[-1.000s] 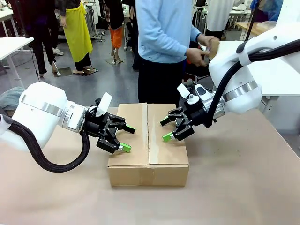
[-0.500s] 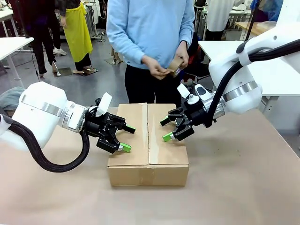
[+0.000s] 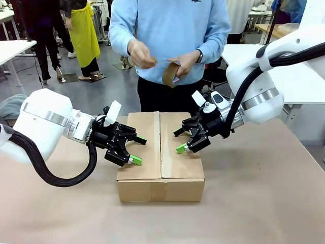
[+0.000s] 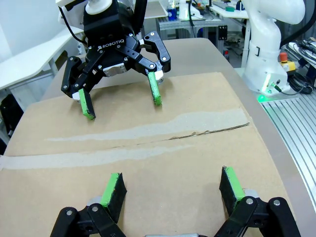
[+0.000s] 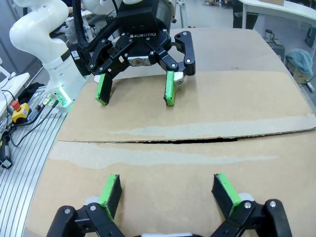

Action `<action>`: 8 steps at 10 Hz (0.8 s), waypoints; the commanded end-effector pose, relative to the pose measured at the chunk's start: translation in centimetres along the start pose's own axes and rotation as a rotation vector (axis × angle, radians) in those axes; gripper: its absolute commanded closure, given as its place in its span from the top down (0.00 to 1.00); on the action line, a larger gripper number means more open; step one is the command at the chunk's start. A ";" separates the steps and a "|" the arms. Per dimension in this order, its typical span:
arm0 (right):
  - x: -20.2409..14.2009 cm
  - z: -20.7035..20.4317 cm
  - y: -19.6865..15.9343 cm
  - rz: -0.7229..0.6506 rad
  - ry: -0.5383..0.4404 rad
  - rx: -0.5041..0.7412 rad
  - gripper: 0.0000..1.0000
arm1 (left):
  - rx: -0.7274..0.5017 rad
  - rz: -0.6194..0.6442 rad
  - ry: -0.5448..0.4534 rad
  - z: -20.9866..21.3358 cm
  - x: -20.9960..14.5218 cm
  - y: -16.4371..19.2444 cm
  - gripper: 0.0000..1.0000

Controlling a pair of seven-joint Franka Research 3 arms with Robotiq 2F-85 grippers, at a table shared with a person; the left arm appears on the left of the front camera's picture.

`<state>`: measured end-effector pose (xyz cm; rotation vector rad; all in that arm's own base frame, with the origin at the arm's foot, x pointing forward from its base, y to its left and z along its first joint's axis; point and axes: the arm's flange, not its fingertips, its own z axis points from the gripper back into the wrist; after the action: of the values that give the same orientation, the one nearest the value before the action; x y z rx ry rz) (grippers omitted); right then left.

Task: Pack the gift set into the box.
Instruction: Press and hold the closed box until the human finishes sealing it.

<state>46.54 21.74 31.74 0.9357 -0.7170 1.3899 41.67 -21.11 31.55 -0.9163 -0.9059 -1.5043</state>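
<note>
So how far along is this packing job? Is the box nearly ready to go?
Fairly far, it seems. The box has its top flaps folded shut, so whatever is inside is hidden. Both grippers, left and right, are open, one over each flap, apparently holding them down. The person's hands hold a small brown piece above the box, possibly tape. Left to do: the centre seam shows a slight gap, so sealing probably remains.
</note>
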 end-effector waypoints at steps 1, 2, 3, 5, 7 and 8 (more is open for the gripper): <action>-0.3 -0.1 0.0 -0.009 0.003 -0.003 1.00 | -0.013 -0.004 0.002 0.0 -0.1 -0.1 1.00; -0.3 -0.1 0.0 -0.009 0.003 -0.003 1.00 | -0.013 -0.004 0.002 0.0 -0.1 -0.1 1.00; -0.3 -0.1 0.0 -0.009 0.003 -0.003 1.00 | -0.013 -0.004 0.002 0.0 -0.1 -0.1 1.00; -0.3 -0.1 0.0 -0.009 0.003 -0.003 1.00 | -0.013 -0.004 0.002 0.0 -0.1 -0.1 1.00; -0.3 -0.1 0.0 -0.009 0.003 -0.003 1.00 | -0.013 -0.004 0.002 0.0 -0.1 -0.1 1.00; -0.3 -0.1 0.0 -0.009 0.003 -0.003 1.00 | -0.013 -0.004 0.002 0.0 -0.1 -0.1 1.00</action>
<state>46.54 21.74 31.74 0.9357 -0.7170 1.3899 41.67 -21.10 31.55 -0.9163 -0.9059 -1.5043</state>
